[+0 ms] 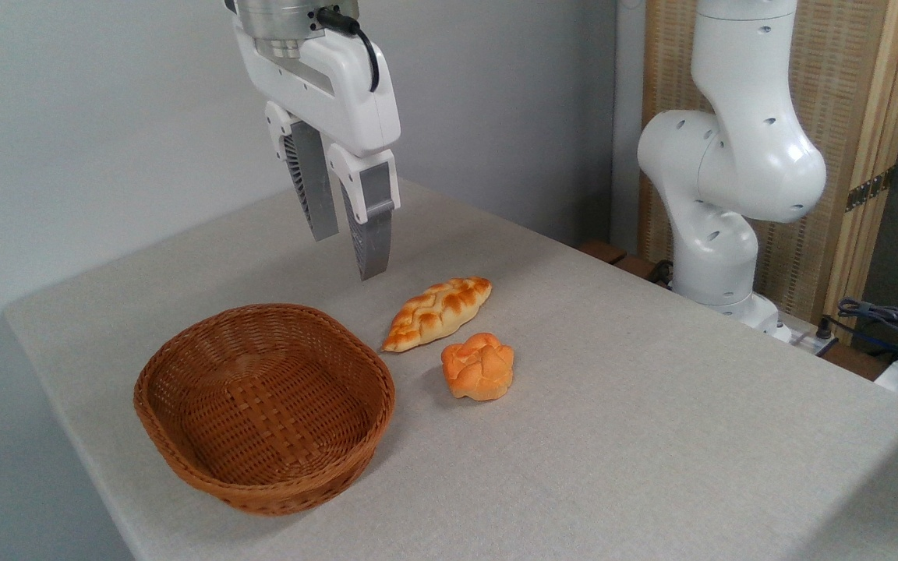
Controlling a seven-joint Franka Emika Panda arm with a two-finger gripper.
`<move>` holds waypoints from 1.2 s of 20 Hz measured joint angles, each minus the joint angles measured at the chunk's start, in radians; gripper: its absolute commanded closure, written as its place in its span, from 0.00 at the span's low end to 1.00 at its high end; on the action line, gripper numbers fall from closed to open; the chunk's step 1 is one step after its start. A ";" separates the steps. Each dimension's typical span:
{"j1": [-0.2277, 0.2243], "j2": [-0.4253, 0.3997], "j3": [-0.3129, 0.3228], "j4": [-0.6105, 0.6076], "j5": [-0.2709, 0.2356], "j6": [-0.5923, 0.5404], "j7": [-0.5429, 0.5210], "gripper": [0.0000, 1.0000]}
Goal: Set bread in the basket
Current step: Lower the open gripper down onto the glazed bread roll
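The bread (438, 312), a golden-brown braided loaf with pointed ends, lies on the table just right of the basket. The brown wicker basket (184, 460) sits at the front left and holds nothing. My gripper (349, 255) hangs in the air above the table, behind the basket and to the upper left of the bread. Its grey fingers (372, 234) point down with a gap between them and nothing held. It touches neither the bread nor the basket.
A small round orange knotted roll (479, 366) lies just in front of the bread. The arm's white base (718, 257) stands at the table's right rear edge. Cables (885, 319) and a wooden screen are behind it on the right.
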 measured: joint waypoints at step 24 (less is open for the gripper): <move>-0.033 -0.101 -0.025 -0.227 -0.004 -0.039 0.000 0.00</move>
